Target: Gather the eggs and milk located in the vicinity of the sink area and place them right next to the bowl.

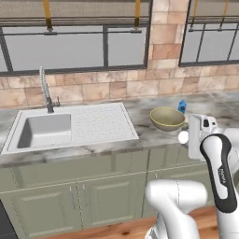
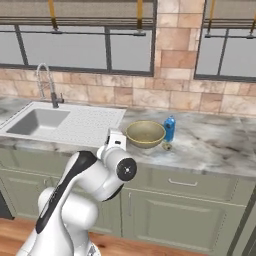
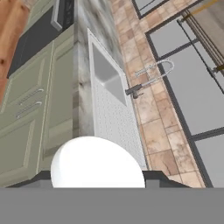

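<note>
- The pincer [image 3: 97, 186] is closed around a small smooth white egg [image 3: 97, 164], held out over the front edge of the marbled grey counter [image 1: 140, 135].
- The wide, dull yellow-olive bowl [image 1: 167, 118] sits just beyond it, farther back on the counter.
- The small blue milk carton [image 2: 170, 128] already stands beside the bowl.

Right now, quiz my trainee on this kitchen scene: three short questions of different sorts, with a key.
1. True or false: the milk stands inside the sink.
2. What sits between the fingers of the tool? A. an egg B. a spoon C. a cup
3. Fill in: in both base views the bowl sits on the counter to the sink's ____ (left or right).

Key: 1 false, it stands on the counter beside the bowl; 2 A; 3 right.
</note>
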You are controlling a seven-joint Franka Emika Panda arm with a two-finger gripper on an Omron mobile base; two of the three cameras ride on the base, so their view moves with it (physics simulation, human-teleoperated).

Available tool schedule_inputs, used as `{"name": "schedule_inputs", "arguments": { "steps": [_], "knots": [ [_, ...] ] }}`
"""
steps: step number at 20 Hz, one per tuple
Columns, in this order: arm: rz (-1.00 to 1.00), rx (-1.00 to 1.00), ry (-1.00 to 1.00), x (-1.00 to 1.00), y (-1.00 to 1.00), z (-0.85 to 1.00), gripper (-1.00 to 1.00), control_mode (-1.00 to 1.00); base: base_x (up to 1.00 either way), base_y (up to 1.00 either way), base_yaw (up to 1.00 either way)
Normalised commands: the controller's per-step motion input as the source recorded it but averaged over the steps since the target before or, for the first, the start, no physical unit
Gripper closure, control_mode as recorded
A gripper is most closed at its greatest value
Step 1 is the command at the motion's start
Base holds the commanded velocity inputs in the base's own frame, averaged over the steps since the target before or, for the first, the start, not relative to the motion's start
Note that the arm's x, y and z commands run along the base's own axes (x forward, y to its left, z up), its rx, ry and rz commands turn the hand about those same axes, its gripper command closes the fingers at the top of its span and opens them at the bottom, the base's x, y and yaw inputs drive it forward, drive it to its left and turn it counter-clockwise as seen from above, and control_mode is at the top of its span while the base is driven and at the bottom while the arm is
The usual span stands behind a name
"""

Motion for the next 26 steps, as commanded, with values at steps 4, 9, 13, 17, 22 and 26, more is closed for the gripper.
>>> {"name": "schedule_inputs", "arguments": {
  "steps": [4,9,13,17,22,26],
  "knots": [
    [0.00,0.00,0.00,0.00,0.00,0.00,1.00,1.00,0.02,-0.16,0.00],
    [0.00,0.00,0.00,0.00,0.00,0.00,1.00,1.00,0.15,0.00,0.00],
    [0.00,0.00,0.00,0.00,0.00,0.00,1.00,1.00,0.32,0.00,0.00],
    [0.00,0.00,0.00,0.00,0.00,0.00,1.00,1.00,0.54,0.00,0.00],
    [0.00,0.00,0.00,0.00,0.00,0.00,1.00,1.00,0.64,0.00,-0.01],
    [0.00,0.00,0.00,0.00,0.00,0.00,1.00,1.00,0.52,0.00,0.00]
  ]
}}
